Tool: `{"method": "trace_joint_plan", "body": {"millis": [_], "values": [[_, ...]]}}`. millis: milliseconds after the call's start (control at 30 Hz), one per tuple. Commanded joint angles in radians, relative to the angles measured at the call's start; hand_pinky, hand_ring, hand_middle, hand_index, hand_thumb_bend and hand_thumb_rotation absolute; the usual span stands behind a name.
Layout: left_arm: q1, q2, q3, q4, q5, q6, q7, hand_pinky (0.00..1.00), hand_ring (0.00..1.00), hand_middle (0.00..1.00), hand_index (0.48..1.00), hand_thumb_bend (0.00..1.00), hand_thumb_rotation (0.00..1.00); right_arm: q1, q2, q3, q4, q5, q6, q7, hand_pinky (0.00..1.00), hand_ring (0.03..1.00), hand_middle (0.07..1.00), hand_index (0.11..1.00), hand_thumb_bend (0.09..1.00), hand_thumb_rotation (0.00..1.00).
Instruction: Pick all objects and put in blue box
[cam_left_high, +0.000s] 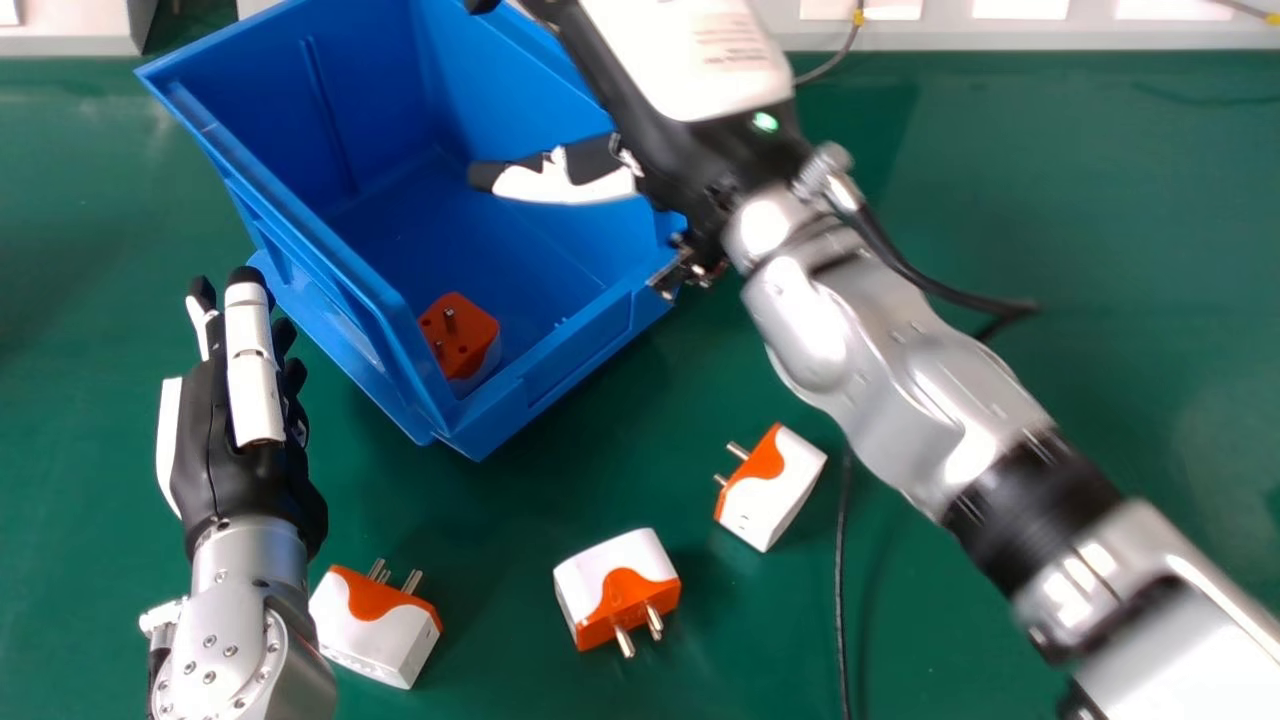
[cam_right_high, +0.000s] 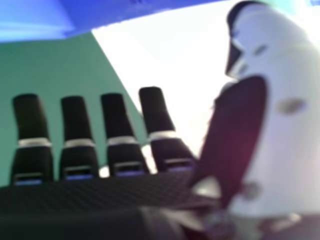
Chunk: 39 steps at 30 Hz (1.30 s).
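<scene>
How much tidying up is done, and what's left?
One plug sits inside the blue box, so that looks done. The right hand, over the box, has straight fingers and seems empty. Three plugs are left on the green table: a left one, a middle one and a right one.

Box (cam_left_high: 575, 368) on desk (cam_left_high: 1150, 260). Inner adapter (cam_left_high: 460, 337) in box, at near corner. Three others on desk, before box: left adapter (cam_left_high: 372, 628), middle adapter (cam_left_high: 617, 590), right adapter (cam_left_high: 780, 487) farthest back of these. Cable (cam_left_high: 842, 580) just right of right adapter, on desk.
</scene>
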Motion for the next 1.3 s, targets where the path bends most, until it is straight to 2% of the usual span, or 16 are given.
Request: {"method": "trace_joint_plan", "body": {"millis": [0, 133, 300, 467, 567, 767, 967, 1100, 1267], "values": [[-0.023, 0.016, 0.011, 0.006, -0.006, -0.013, -0.01, 0.99, 0.97, 0.98, 0.988, 0.28, 0.96, 0.096, -0.045, -0.051, -0.199, -0.014, 0.02, 0.017, 0.59, 0.728, 0.77, 0.711, 0.471, 0.36], [-0.027, 0.024, 0.016, 0.015, -0.011, -0.015, -0.016, 0.99, 0.97, 0.98, 0.989, 0.28, 0.96, 0.247, -0.089, -0.099, -0.384, -0.025, 0.034, 0.037, 0.57, 0.705, 0.758, 0.714, 0.458, 0.36], [-0.027, 0.023, 0.019, 0.017, -0.007, -0.021, -0.02, 0.99, 0.97, 0.98, 0.99, 0.29, 0.96, 0.418, -0.141, -0.178, -0.535, -0.007, 0.02, 0.061, 0.58, 0.713, 0.754, 0.72, 0.448, 0.37], [-0.023, 0.026, 0.023, 0.029, -0.008, -0.036, -0.03, 0.99, 0.97, 0.98, 0.99, 0.29, 0.95, 0.59, -0.181, -0.257, -0.639, 0.003, 0.008, 0.072, 0.58, 0.724, 0.76, 0.728, 0.449, 0.36], [-0.018, 0.026, 0.023, 0.027, -0.007, -0.04, -0.033, 0.99, 0.97, 0.98, 0.991, 0.29, 0.95, 0.652, -0.193, -0.283, -0.667, 0.001, -0.003, 0.082, 0.57, 0.724, 0.763, 0.731, 0.453, 0.35], [-0.016, 0.027, 0.026, 0.03, -0.004, -0.051, -0.04, 0.99, 0.97, 0.98, 0.992, 0.29, 0.95, 0.765, -0.277, -0.35, -0.618, 0.051, -0.075, 0.126, 0.58, 0.734, 0.771, 0.741, 0.462, 0.34], [-0.009, 0.029, 0.031, 0.024, -0.007, -0.052, -0.048, 1.0, 0.98, 0.99, 0.998, 0.28, 0.95, 0.813, -0.305, -0.368, -0.591, 0.048, -0.105, 0.148, 0.63, 0.766, 0.793, 0.765, 0.453, 0.41], [-0.012, 0.029, 0.037, 0.032, -0.011, -0.058, -0.053, 1.0, 0.99, 1.0, 1.0, 0.28, 0.96, 0.819, -0.373, -0.381, -0.549, 0.064, -0.143, 0.211, 0.64, 0.781, 0.805, 0.777, 0.449, 0.43], [-0.01, 0.022, 0.035, 0.02, -0.011, -0.053, -0.052, 1.0, 0.99, 1.0, 1.0, 0.28, 0.96, 0.784, -0.435, -0.365, -0.487, 0.062, -0.189, 0.279, 0.65, 0.795, 0.818, 0.788, 0.445, 0.46]]}}
